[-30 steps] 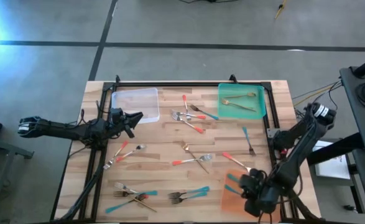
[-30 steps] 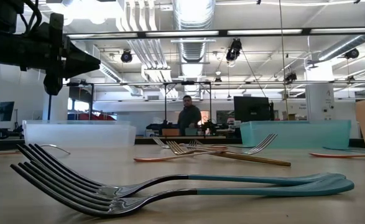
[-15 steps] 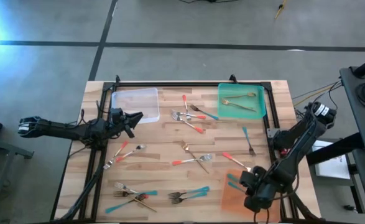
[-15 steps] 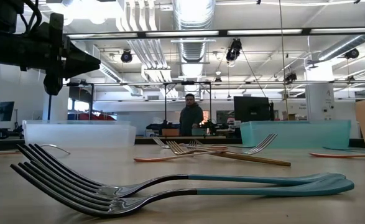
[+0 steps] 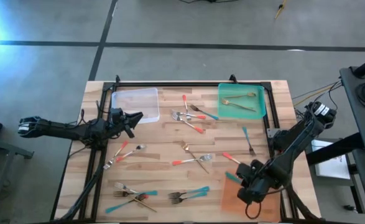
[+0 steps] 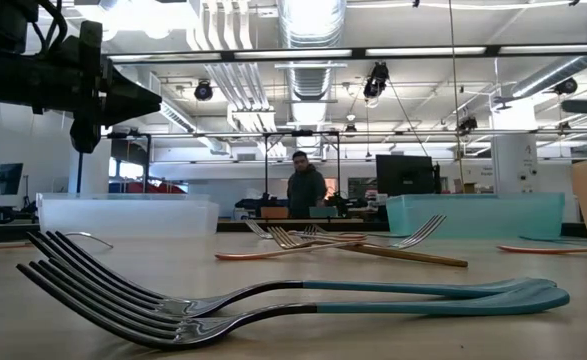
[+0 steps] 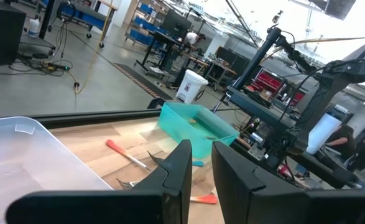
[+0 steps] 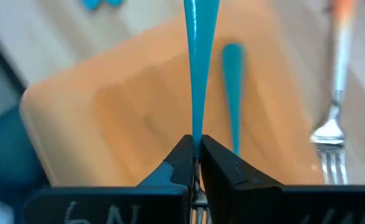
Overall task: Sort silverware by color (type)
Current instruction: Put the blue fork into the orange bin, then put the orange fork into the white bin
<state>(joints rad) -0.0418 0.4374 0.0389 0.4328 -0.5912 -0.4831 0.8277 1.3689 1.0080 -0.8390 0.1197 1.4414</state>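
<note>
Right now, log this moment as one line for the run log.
right gripper: shut on teal-handled utensil, above orange tray | left gripper: idle by clear tray

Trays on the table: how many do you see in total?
3: the clear tray at the far left, the green tray at the far right, and the orange tray at the near right. None seems hidden.

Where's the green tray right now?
In the high view the green tray sits at the table's far right corner, holding gold-toned cutlery, with a teal-handled fork on the wood just nearer the robot.
</note>
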